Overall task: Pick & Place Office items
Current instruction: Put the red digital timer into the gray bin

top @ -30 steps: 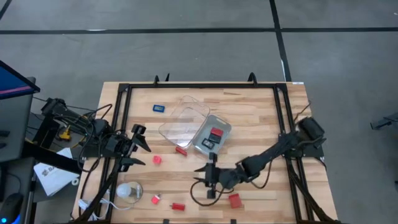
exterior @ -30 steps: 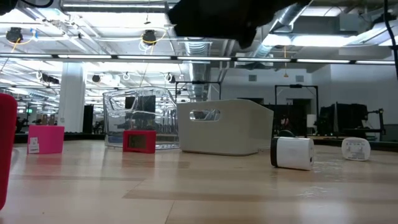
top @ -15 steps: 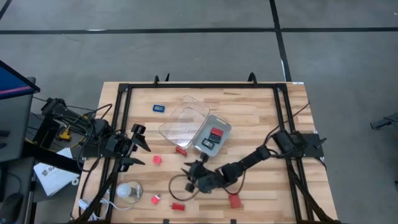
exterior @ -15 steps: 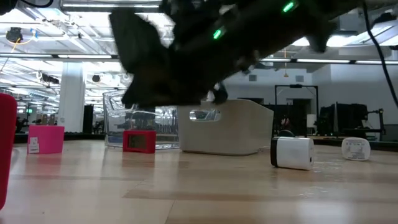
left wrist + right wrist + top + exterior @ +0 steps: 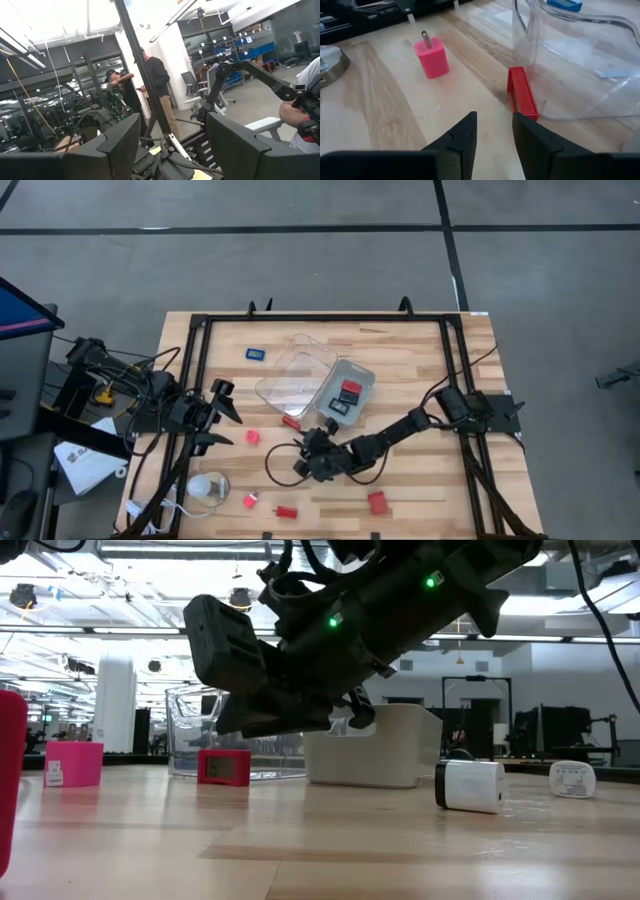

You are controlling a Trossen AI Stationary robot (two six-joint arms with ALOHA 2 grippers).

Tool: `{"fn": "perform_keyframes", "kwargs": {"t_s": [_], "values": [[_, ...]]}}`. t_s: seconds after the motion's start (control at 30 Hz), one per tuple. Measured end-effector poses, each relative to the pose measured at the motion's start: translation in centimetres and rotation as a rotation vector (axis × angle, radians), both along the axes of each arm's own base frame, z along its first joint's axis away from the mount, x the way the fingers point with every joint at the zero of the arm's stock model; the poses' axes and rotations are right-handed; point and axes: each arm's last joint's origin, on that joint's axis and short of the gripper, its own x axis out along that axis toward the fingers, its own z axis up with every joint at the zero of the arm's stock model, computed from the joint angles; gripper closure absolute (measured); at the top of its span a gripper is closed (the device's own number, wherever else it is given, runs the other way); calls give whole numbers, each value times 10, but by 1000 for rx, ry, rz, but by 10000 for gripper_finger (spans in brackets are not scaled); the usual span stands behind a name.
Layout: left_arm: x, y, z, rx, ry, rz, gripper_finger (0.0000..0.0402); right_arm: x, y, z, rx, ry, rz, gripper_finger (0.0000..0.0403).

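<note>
The right gripper (image 5: 303, 459) has swept leftward across the lower middle of the high view over the last second, from beside the red block (image 5: 377, 502) near the bottom edge to a spot just short of the flat red piece (image 5: 291, 421) lying against the empty clear tray (image 5: 293, 374); that reads as a reach toward this red piece as the next pick. In the right wrist view its dark fingers (image 5: 461, 137) stand a narrow gap apart with nothing between them, aimed at the thin red rectangular piece (image 5: 521, 92) that touches the tray wall, with a pink plug-shaped block (image 5: 432, 56) with metal prongs farther off. The second tray (image 5: 345, 392) has shifted slightly and already carries a red and a dark item. Other small red pieces lie at lower left of the high view, and a blue one (image 5: 256, 354) at upper left. The left gripper (image 5: 222, 416) waits at the left edge of the tabletop (image 5: 420, 370), fingers spread wide and empty. The tabletop is pale grained wood; one tray is glossy transparent plastic, the other opaque grey, both with rounded corners
</note>
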Motion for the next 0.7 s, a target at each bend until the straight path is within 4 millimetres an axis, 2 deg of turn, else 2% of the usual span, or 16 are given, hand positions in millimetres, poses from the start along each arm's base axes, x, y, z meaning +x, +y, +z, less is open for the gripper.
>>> {"fn": "perform_keyframes", "kwargs": {"t_s": [0.7], "values": [[0, 0, 0, -1, -1, 0, 175, 11, -28, -1, 60, 33, 26, 285]]}}
